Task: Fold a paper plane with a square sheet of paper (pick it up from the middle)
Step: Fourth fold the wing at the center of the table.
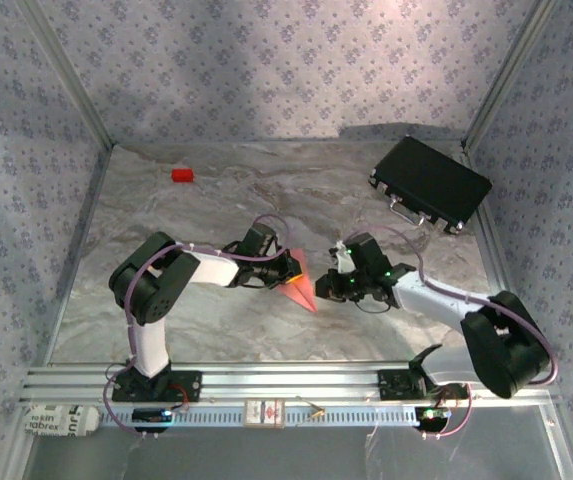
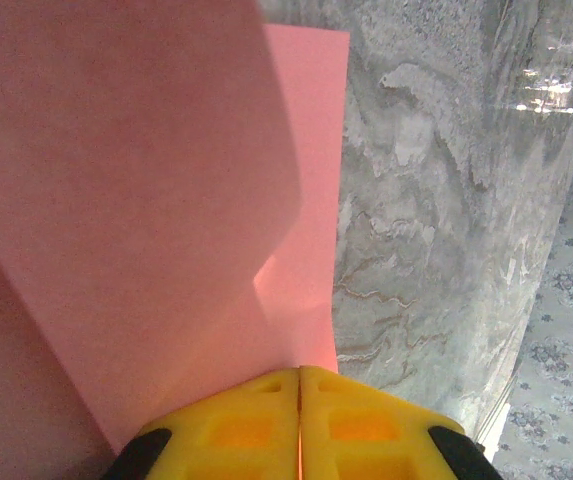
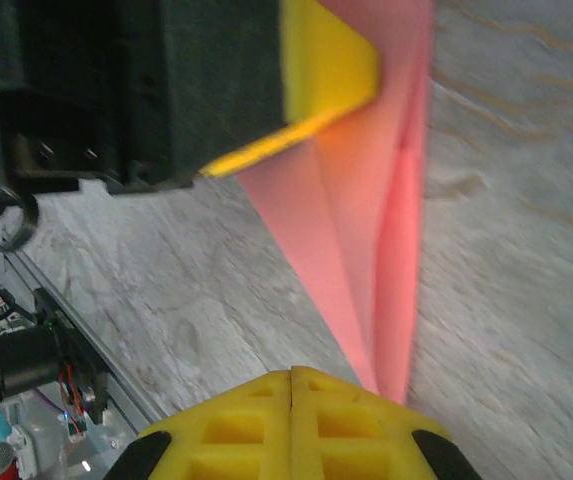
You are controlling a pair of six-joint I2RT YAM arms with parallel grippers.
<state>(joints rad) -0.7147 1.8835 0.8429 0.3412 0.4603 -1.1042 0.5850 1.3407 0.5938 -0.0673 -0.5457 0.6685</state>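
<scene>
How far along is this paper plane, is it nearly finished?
Done: the pink paper is already creased into a pointed shape. In hand: the left claw pinches it while the shut right claw sits at its narrow end. Left: probably more folds; its flaps look broad.

High rear camera down over the whole table (image 1: pixel 216 320); both wrist cameras tight on the shared pink paper (image 2: pixel 116 200).

paper plane (image 1: pixel 304 288): matt paper | table (image 1: pixel 221 325): glossy marble-look | fingers (image 2: pixel 226 432): matt plastic
</scene>
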